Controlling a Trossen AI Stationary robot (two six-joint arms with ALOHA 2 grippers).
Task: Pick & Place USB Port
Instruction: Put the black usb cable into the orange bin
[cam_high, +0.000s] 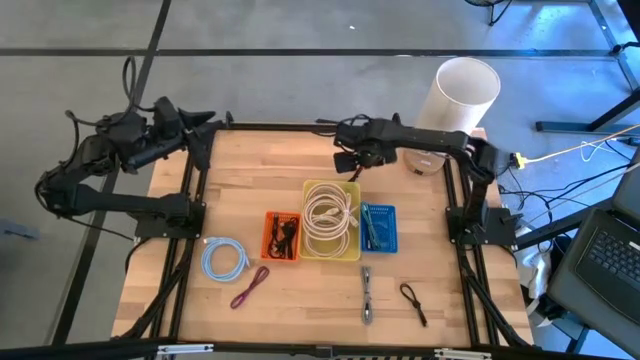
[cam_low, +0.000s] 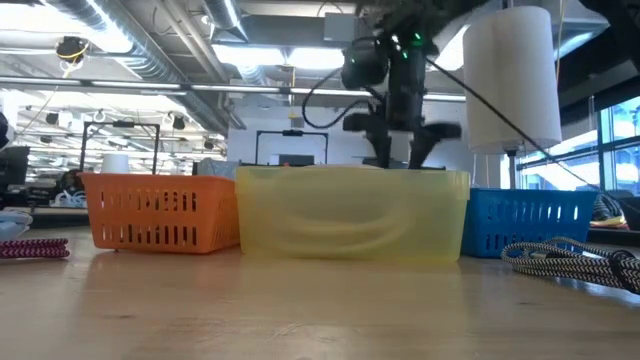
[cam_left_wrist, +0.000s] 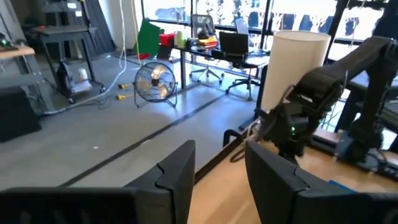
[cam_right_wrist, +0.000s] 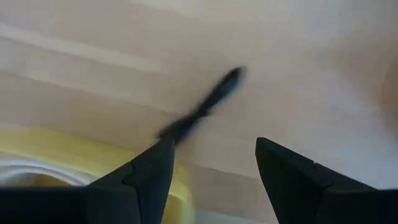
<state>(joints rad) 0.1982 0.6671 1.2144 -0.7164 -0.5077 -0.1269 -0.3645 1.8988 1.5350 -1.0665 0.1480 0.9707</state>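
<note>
- Yellow bin (cam_high: 331, 218) at mid-bench is the landmark; white cable coils (cam_high: 330, 212) fill it.
- Just behind its far rim hangs the right claw (cam_high: 347, 162), fingers spread well apart. A thin dark blurred piece shows by one finger (cam_right_wrist: 149, 171) in the right wrist view, yet the claw does not have it.
- Which item is the USB port is not plain. The likely candidate is the thin dark piece on the bench just behind the yellow bin.
- Loose cables lie nearer the front edge: a light blue coil (cam_high: 224, 259), a maroon one (cam_high: 250, 286), a braided one (cam_high: 367, 296), a black one (cam_high: 412, 301).
- Far off to the yellow bin's left, past the bench (cam_high: 250, 170) edge, the left claw (cam_left_wrist: 217, 180) waits open and empty.
- Judging by this, the reach is under way; next the right claw must move over the part, descend and close.
</note>
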